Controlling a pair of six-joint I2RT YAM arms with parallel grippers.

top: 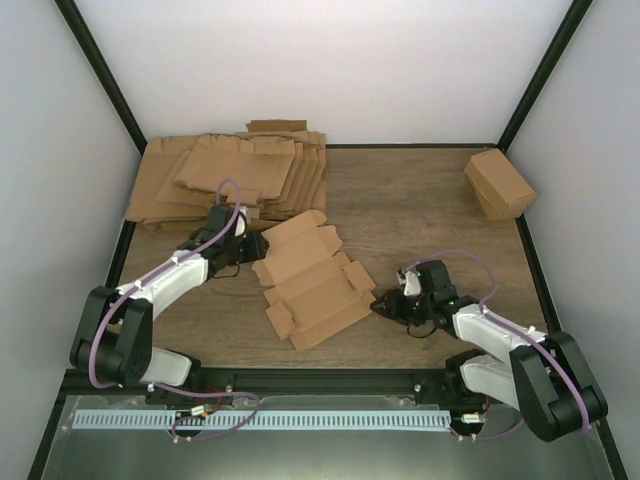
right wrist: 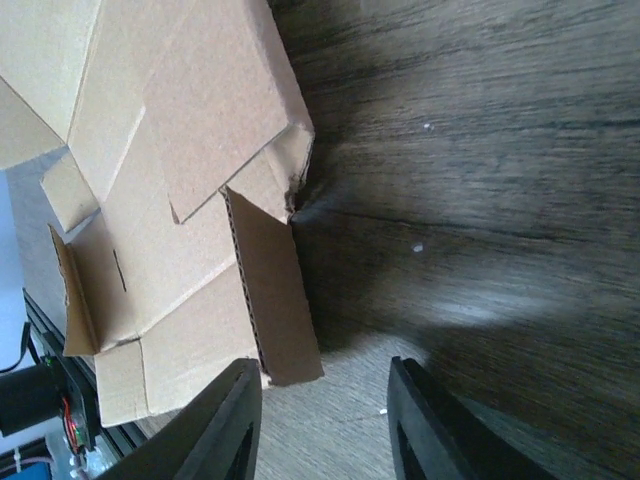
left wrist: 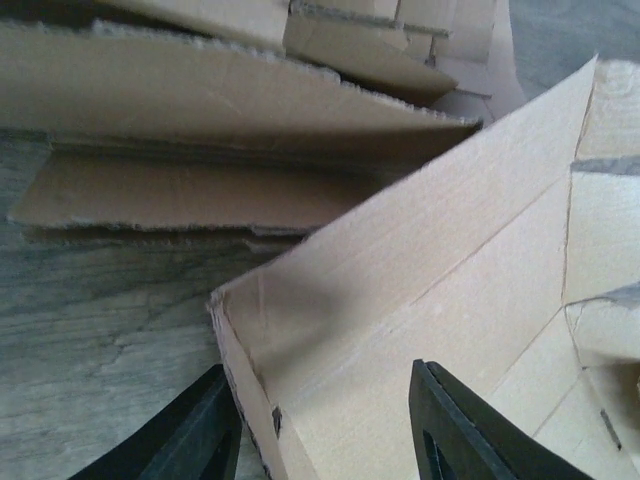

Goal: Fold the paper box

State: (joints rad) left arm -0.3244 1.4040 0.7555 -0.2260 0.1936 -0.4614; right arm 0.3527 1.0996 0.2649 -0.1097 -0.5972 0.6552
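The wooden tabletop (top: 420, 200) carries all the cardboard in my top view. A thick pile of flat brown sheets (top: 230, 175) lies at 11 o'clock and a finished carton (top: 498, 183) sits at 2 o'clock. The paper box (top: 310, 280) lies near the centre, a single die-cut sheet still mostly flat, with a few flaps and one side wall tipped up.

My left pincer (top: 252, 245) is at the sheet's 10 o'clock edge. In the left wrist view it (left wrist: 320, 435) is spread, one finger outside the raised wall and one above the inner panel, pinching nothing. My right pincer (top: 385, 305) is at the sheet's 4 o'clock edge. In its own wrist view it (right wrist: 325, 420) is also spread, with the tip of an upturned flap (right wrist: 285, 310) lying just inside the gap.

I judge the fold barely begun: both arms are lining up on opposite edges. The next move calls for each pincer to close on its piece of cardboard, then swing it upright along the crease without dragging the sheet toward the pile.
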